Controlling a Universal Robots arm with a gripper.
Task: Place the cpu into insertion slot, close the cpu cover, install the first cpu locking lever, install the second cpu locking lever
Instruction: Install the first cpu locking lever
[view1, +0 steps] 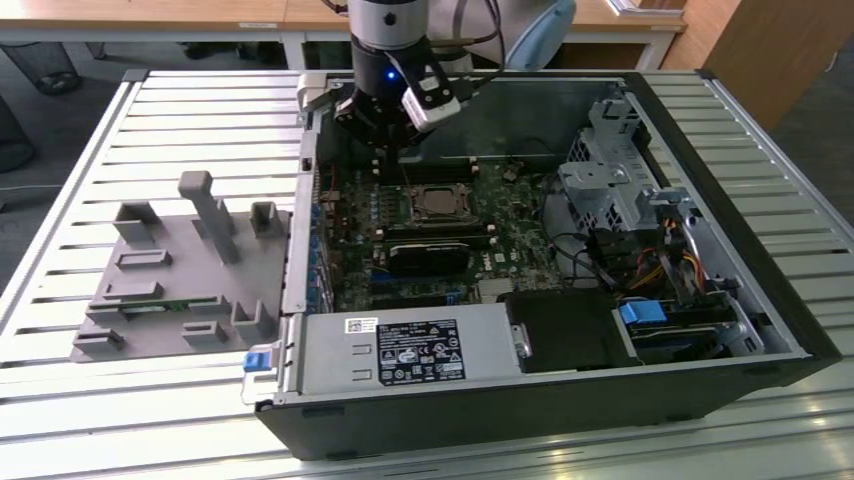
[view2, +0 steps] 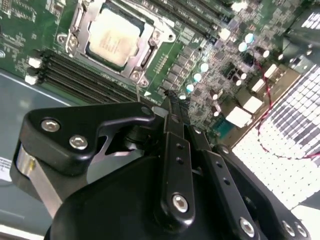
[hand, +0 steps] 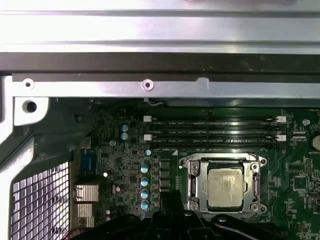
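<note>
The cpu (view1: 434, 203) (view2: 111, 37) (hand: 226, 187) lies flat in the insertion slot (hand: 194, 206) on the green board, silver top up. The cpu cover (view2: 150, 48) (hand: 250, 165) is down around it as a silver frame, and the chip shows through its window. One thin metal lever still stands up from the socket, by my gripper's fingers; I cannot tell if the other is hooked. My gripper (view1: 386, 150) (view2: 169, 102) (hand: 170, 199) hangs above the board beside the socket, towards the case's back wall. Its black fingers are shut together with nothing between them.
Long black memory slots (hand: 215, 129) lie between the socket and the case's metal wall (hand: 150, 60). A black heatsink block (view1: 430, 255), a power supply (view1: 400, 355) and a drive cage (view1: 607, 190) crowd the case. A grey fixture (view1: 187, 270) stands on the slatted table.
</note>
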